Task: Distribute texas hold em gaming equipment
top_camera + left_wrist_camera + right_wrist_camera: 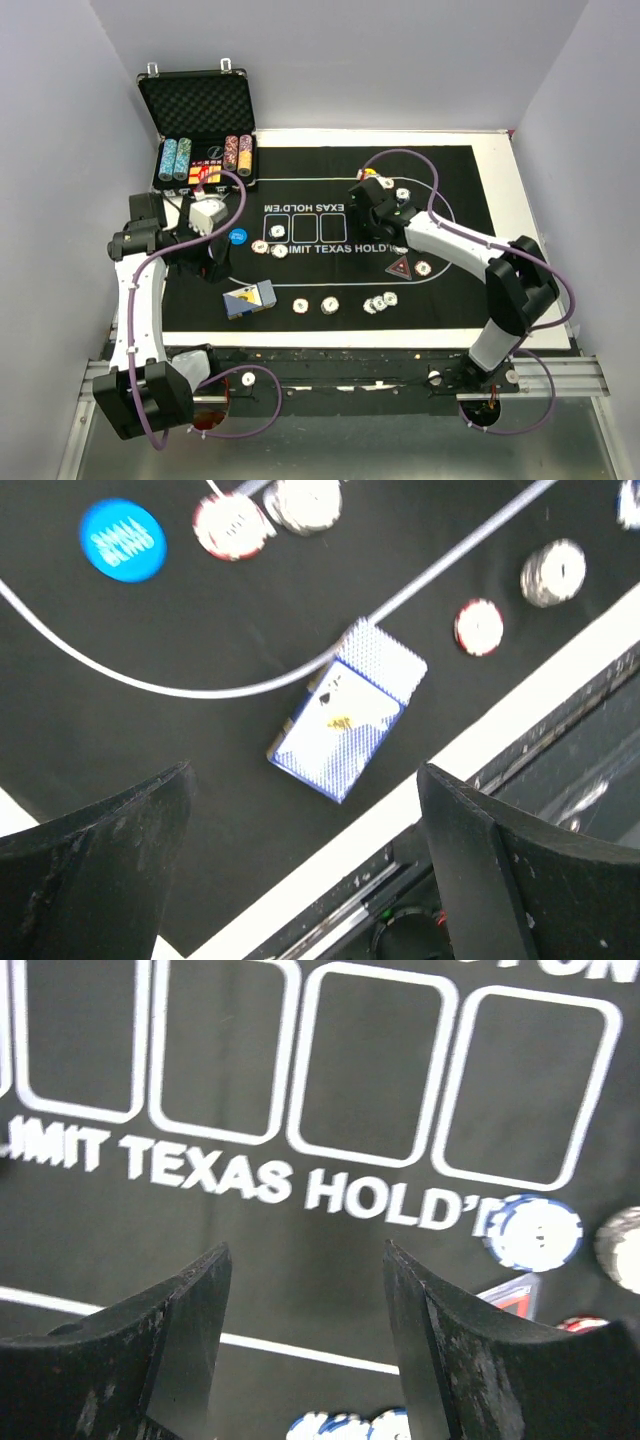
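A black mat (450,170) printed with white card outlines covers the table (503,190). An open case (195,100) stands at the mat's far left corner, with stacks of chips (238,153) in its tray. The left gripper (213,265) hangs over the left side of the mat. It is released: its fingers (110,850) are spread wide, with nothing between them and nothing touching them. Below it a blue-backed deck of cards (250,299) lies flat and skewed, close to the mat's near edge and toward its near left corner. A blue button (238,237) lies farther in from the deck, beside the curved white line. Just to the right of the button are three loose chips (278,231), close together by the first card outline. Along the near edge, to the right of the deck, are a single chip and a small stack of chips (300,305) a little apart, then a small cluster of chips (380,300) that touch or overlap. The right gripper (372,200) hangs over the far right part of the mat, above the lettering. It is also released, its fingers (450,1350) apart over bare mat and gripping nothing. Two more chips (402,194) lie just beside it on its right. A dark red triangle (400,267) lies flat in the right half of the mat, between the lettering and the near edge. One chip (423,268) sits just to its right. In the right wrist view a blue-rimmed chip (535,1232) lies at the end of the printed words, near a corner of the triangle.
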You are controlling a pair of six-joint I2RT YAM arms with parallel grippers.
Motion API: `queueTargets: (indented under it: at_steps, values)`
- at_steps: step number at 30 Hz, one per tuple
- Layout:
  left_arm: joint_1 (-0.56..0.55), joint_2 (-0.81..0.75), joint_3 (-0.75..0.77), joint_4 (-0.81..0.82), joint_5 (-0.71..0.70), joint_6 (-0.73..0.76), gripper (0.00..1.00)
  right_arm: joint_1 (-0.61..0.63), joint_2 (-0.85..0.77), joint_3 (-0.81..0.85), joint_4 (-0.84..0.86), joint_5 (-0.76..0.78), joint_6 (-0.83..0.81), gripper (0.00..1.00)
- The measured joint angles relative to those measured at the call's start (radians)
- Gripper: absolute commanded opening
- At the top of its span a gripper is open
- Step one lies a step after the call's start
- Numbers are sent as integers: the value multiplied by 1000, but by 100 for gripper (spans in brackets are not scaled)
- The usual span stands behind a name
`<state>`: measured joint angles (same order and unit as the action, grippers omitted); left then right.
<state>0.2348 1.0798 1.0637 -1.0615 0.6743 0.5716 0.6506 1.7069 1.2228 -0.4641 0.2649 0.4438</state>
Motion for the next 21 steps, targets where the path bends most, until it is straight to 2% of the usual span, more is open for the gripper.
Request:
queueTargets:
  at_steps: [3, 11, 17, 21]
  values:
    - [-1, -6, -78, -53, -5, 110, 99, 54, -21, 0, 7, -37, 2, 70]
    - [-61, -50, -264, -91, -80, 320, 99, 41, -150, -54, 29, -76, 32, 75]
    - [-180, -47, -326, -39, -150, 338, 99, 41, -208, -105, 87, -181, 34, 85]
    - [-174, -65, -291, -42, -142, 348, 99, 58, -200, -107, 135, -319, -27, 89]
